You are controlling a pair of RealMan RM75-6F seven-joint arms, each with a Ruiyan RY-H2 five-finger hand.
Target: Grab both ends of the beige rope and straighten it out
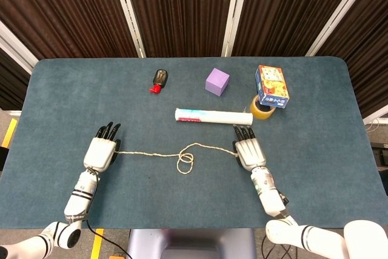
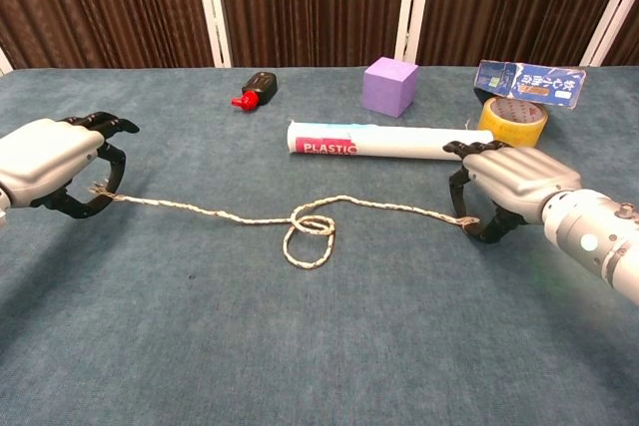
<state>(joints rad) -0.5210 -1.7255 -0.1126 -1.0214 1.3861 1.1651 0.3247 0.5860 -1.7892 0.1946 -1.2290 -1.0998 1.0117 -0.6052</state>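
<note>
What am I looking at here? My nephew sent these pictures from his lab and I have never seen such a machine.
It is a robot with two arms, each ending in a robot hand shaped like a person's. One picture looks down from its head, the other looks forward from its chest.

On the blue table lies a beige rope with a small loop in its middle. The left robot hand pinches one frayed end. The right robot hand is curled over the other end; whether it already grips it cannot be told.

Further back lie a white tube marked PLASTIC, a purple cube, a black bottle with a red cap, and a printed box resting on a roll of yellow tape.
</note>
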